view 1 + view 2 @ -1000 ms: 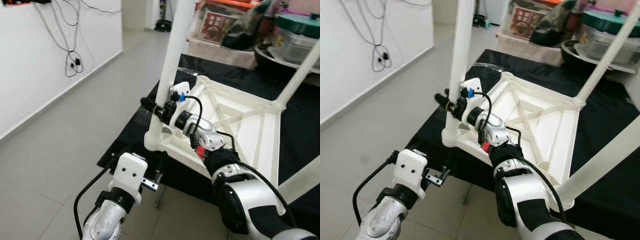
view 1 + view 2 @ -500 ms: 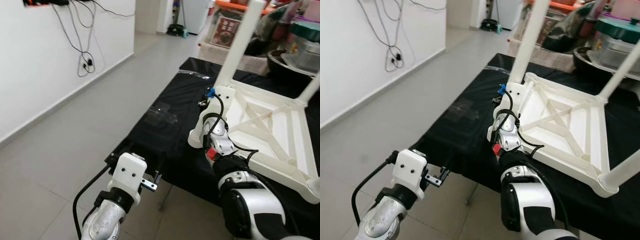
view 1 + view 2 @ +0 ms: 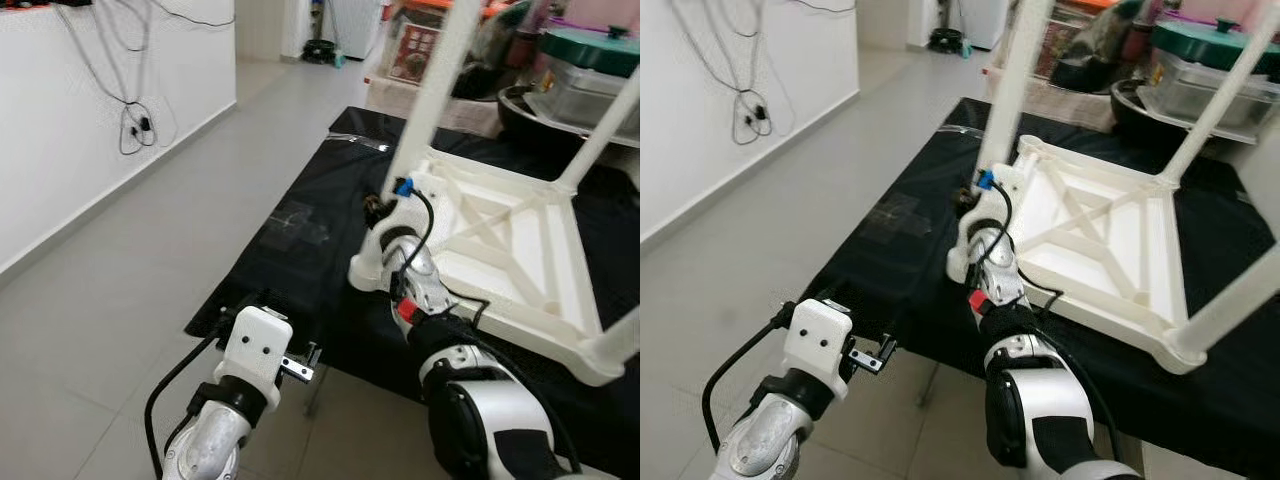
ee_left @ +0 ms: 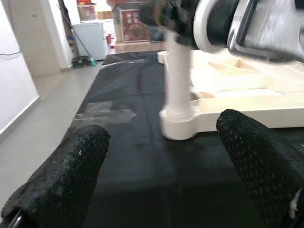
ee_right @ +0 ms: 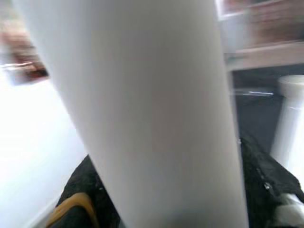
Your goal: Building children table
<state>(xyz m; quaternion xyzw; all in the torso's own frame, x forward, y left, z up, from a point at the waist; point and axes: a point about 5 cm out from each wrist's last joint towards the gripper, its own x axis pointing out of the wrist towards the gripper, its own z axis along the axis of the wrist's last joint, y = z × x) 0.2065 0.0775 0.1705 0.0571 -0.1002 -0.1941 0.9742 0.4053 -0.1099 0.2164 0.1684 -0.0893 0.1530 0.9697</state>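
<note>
The white children's table (image 3: 510, 250) lies upside down on a black cloth, its legs pointing up. My right gripper (image 3: 383, 212) is shut on the near-left leg (image 3: 435, 80) just above the corner socket. In the right wrist view this leg (image 5: 156, 118) stands between the black fingers (image 5: 266, 175). My left gripper (image 4: 161, 156) hangs open and empty at the cloth's front edge, short of the table corner (image 4: 178, 126). Its white wrist box (image 3: 258, 345) shows at the lower left.
The black cloth (image 3: 300, 180) covers a low platform with a clear plastic scrap (image 3: 295, 218) on it. Grey tiled floor (image 3: 120, 260) lies to the left, below a white wall with hanging cables (image 3: 135, 125). Boxes and a green-lidded pot (image 3: 590, 55) crowd the back.
The table corner and my right gripper on its leg have slid right, away from the cloth's front-left edge. The view has swung a little. The left arm has kept its place.
</note>
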